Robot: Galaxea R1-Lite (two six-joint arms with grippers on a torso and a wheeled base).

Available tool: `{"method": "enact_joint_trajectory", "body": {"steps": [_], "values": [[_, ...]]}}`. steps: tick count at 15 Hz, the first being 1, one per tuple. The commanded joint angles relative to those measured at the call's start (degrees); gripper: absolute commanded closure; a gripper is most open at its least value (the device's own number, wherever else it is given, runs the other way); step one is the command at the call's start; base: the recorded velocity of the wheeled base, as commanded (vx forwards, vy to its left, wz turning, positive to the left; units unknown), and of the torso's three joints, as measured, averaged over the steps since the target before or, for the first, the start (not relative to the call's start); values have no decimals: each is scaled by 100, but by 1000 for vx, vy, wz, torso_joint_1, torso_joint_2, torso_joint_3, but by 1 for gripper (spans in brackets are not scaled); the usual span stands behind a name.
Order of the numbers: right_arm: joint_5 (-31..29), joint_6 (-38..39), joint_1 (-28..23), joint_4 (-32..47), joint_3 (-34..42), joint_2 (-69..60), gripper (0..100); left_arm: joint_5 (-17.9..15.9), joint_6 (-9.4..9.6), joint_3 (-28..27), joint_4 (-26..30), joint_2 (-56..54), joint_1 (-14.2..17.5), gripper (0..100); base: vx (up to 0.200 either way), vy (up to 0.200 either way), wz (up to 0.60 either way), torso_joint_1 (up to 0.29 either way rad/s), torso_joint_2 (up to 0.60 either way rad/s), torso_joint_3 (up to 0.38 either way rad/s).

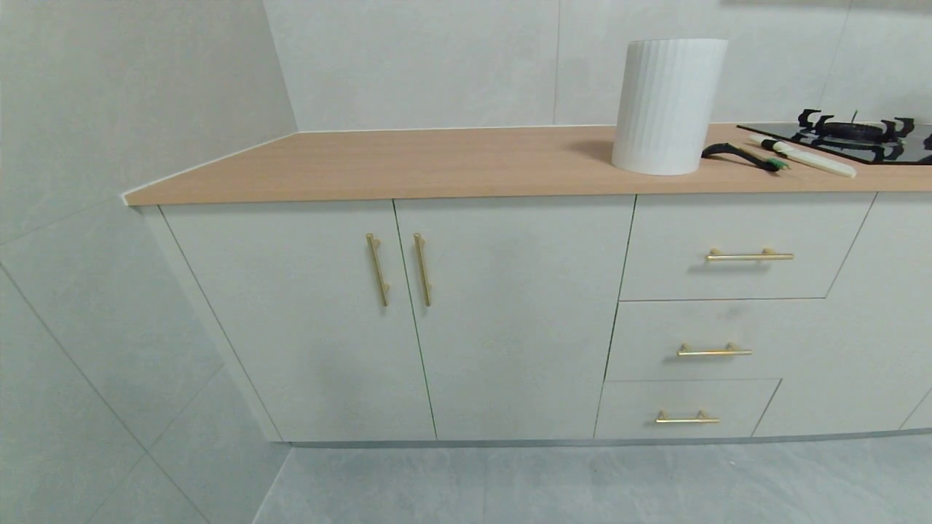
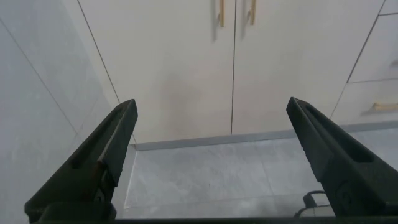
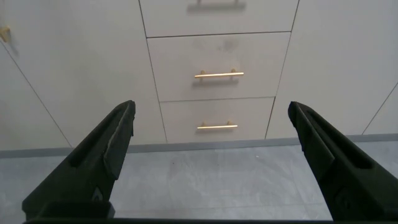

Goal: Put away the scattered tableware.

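Lying near the right end of the countertop (image 1: 437, 164), just beside the white ribbed holder (image 1: 666, 105), a black-handled utensil (image 1: 737, 154) and a cream-handled utensil (image 1: 807, 158) sit well above the left gripper (image 2: 211, 109) and right gripper (image 3: 211, 109), both spread wide, low before the cabinet fronts (image 1: 510, 313).

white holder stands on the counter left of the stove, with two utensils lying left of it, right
No: the black utensil and white utensil lie right of the holder, toward the stove, as the head view shows. The rest holds.
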Motion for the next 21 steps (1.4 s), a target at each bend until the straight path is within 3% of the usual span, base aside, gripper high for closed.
{"method": "enact_joint_trajectory", "body": {"steps": [1,12,21], "values": [[-14,26,3,24,13,16,0,3,-20,-2,8,2,1,0,0,0,0,0,0,0],[30,26,3,24,4,16,0,3,-20,7,8,2,1,0,0,0,0,0,0,0],[39,35,3,24,4,16,0,3,-37,-2,8,2,1,0,0,-200,0,6,2,1]]}}
